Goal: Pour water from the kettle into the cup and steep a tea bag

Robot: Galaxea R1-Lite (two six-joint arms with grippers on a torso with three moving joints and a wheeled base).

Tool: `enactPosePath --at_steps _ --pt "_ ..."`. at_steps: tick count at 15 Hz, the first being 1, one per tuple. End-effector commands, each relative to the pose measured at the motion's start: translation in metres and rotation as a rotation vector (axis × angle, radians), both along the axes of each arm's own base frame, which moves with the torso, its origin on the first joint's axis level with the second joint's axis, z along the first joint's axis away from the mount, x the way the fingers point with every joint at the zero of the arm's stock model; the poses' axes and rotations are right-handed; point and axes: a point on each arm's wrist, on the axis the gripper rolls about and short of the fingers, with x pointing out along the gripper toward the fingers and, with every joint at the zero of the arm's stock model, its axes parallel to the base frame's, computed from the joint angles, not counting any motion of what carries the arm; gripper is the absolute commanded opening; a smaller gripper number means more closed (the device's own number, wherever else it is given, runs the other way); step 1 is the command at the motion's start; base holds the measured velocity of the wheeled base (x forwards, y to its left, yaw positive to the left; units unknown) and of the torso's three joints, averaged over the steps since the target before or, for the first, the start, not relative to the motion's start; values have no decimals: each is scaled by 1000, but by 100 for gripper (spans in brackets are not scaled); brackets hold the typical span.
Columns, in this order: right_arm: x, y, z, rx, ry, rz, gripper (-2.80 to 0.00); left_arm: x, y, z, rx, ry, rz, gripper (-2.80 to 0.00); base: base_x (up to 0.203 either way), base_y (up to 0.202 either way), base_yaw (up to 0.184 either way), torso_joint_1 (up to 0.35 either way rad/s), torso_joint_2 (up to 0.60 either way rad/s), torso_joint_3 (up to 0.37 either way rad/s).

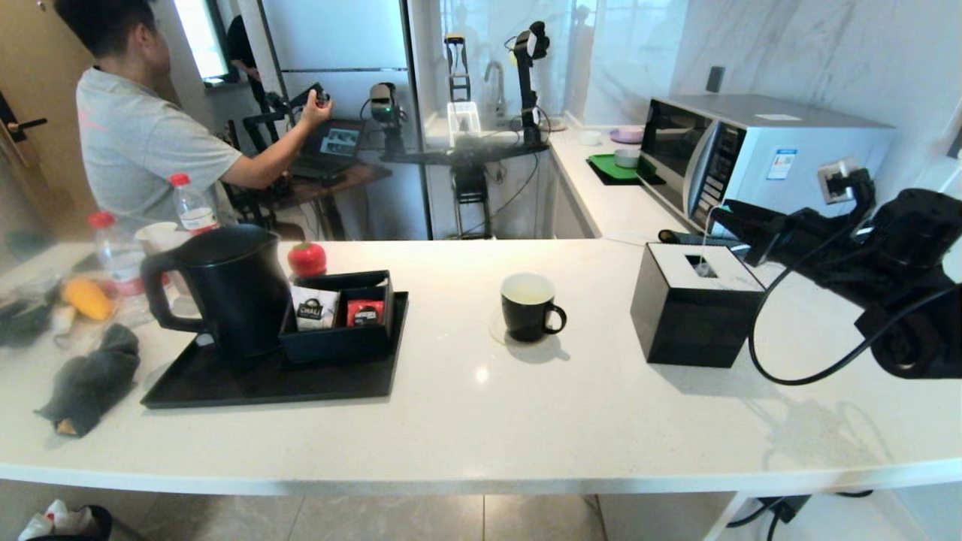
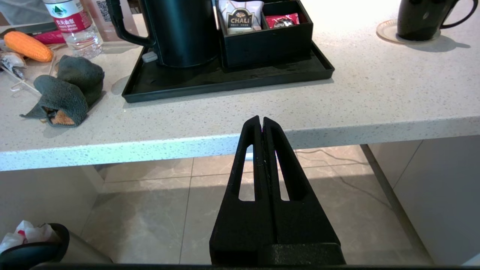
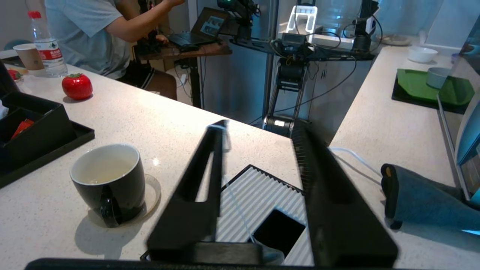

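My right gripper (image 1: 733, 225) (image 3: 260, 127) hangs open above the black cube box (image 1: 695, 312) with the ribbed white top (image 3: 258, 195). A thin white string (image 3: 234, 198) clings to one fingertip (image 3: 221, 129) and runs down to the greyish tea bag (image 1: 703, 267) (image 3: 268, 257) at the box's square hole. Left of the box, the black cup (image 1: 528, 306) (image 3: 108, 180) stands on a coaster with pale liquid (image 3: 99, 170) inside. The black kettle (image 1: 229, 285) (image 2: 180, 30) stands upright on the black tray (image 1: 263, 383). My left gripper (image 2: 261, 119) is parked, shut and empty, below the counter's front edge.
A black organiser (image 1: 342, 330) on the tray holds a white CHALI packet (image 1: 310, 312) and a red packet (image 1: 365, 312). Red-capped bottles (image 1: 188, 203), a red tomato-shaped thing (image 1: 307, 258) and a dark cloth (image 1: 94, 379) lie left. A microwave (image 1: 751, 154) and a blue-grey cloth (image 3: 423, 204) are right.
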Motion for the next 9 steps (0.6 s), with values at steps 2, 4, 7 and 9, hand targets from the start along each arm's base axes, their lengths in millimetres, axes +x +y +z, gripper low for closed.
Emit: enactPosePath --at_steps 2,4,7,9 --pt "-3 0 5 -1 -17 3 0 0 0 0 0 0 0 -280 0 0 0 0 0 0" --pt "-5 -2 6 -1 -17 -4 0 0 0 0 0 0 0 -280 0 0 0 0 0 0" --pt "-9 -14 8 -3 -18 -39 0 0 0 0 0 0 -1 -280 0 0 0 0 0 0" --pt "-12 -29 4 -18 -14 -85 0 0 0 0 0 0 -1 -280 0 0 0 0 0 0"
